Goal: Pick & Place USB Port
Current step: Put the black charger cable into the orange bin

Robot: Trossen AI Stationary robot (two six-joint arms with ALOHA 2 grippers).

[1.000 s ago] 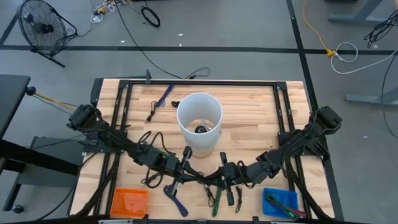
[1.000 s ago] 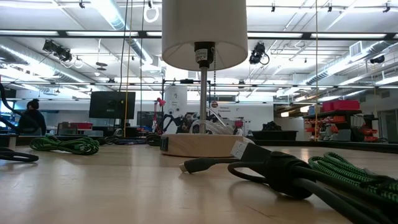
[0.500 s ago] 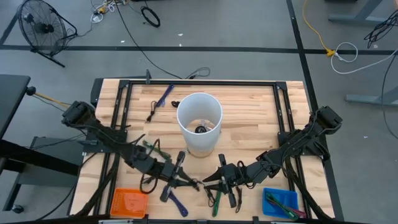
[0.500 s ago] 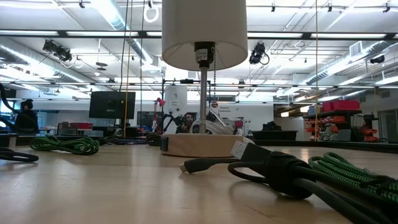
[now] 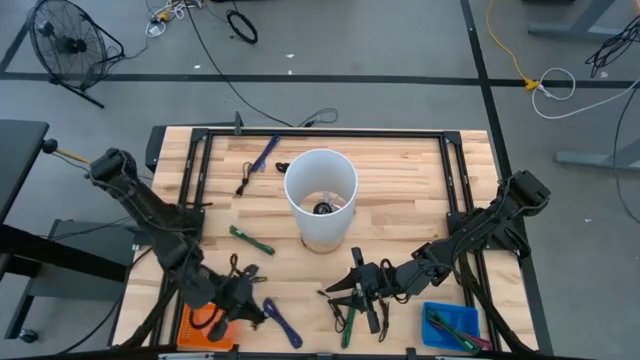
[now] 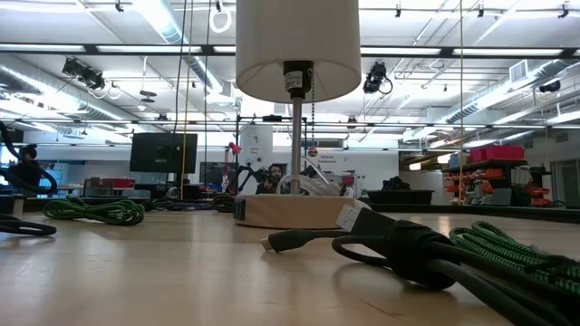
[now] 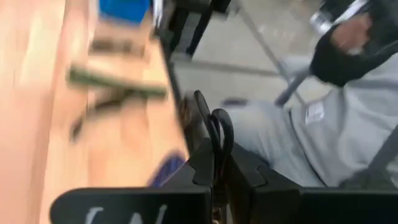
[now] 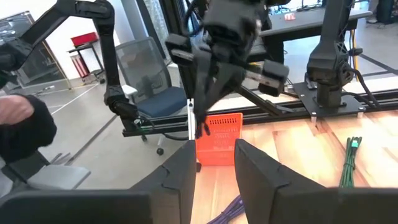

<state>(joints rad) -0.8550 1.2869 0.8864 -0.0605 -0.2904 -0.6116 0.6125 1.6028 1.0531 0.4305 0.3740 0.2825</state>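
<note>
My left gripper [image 5: 256,309] hangs near the table's front left, beside the orange bin [image 5: 200,326], and is shut on a thin black USB cable [image 7: 219,127]. In the right wrist view it [image 8: 198,124] shows in front of the orange bin [image 8: 219,142]. My right gripper [image 5: 334,293] stands open at the middle of the near edge, a short way right of the left one, with nothing between its fingers [image 8: 180,171]. Neither gripper shows in the low view. My left gripper pinches a loop of the black cable [image 7: 221,140] between its two shut fingers. The fingers slant downward and point toward the table's right. The cable is lifted clear of the table, and a thin piece of it [image 8: 189,118] hangs below the fingers.
A white lamp [image 5: 320,198] stands mid-table. Loose cables lie on the wood: green [image 5: 250,240], blue [image 5: 282,325], green and black [image 5: 358,318] under my right gripper, and others at the far left [image 5: 255,165]. A blue bin [image 5: 450,326] holds cables at the front right. A person sits beyond the near edge [image 7: 336,124].
My right gripper has opened and let go of the black cable, staying where it was. My left gripper, still shut on the cable, has swung from the middle of the near edge toward the table's left, turning as it went, and now hangs by the orange bin.
</note>
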